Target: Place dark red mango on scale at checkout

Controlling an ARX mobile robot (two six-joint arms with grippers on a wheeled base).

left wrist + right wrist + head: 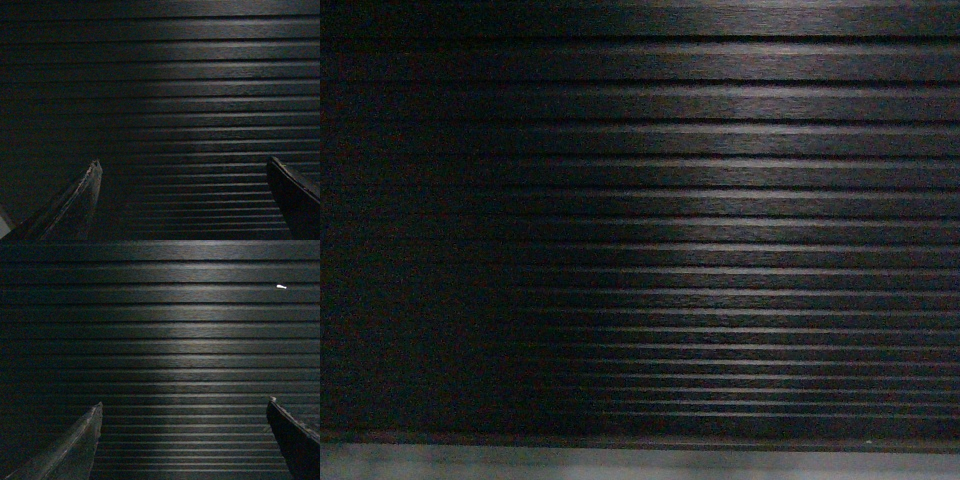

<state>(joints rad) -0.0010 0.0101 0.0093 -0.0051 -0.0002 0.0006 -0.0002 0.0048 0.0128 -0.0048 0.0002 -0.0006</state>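
The ribbed black front of the checkout (700, 230) fills the head view, close up. It also fills the left wrist view as the checkout front (190, 100) and the right wrist view as the checkout front (180, 345). My left gripper (182, 162) is open, its two fingers far apart with nothing between them. My right gripper (184, 402) is open too, and holds nothing. The dark red mango and the scale are out of view. Neither gripper shows in the head view.
A strip of pale grey floor (620, 465) runs under the counter's bottom edge in the head view. A small white speck (281, 286) sits on one rib in the right wrist view. A pale corner (4, 227) shows at the lower left of the left wrist view.
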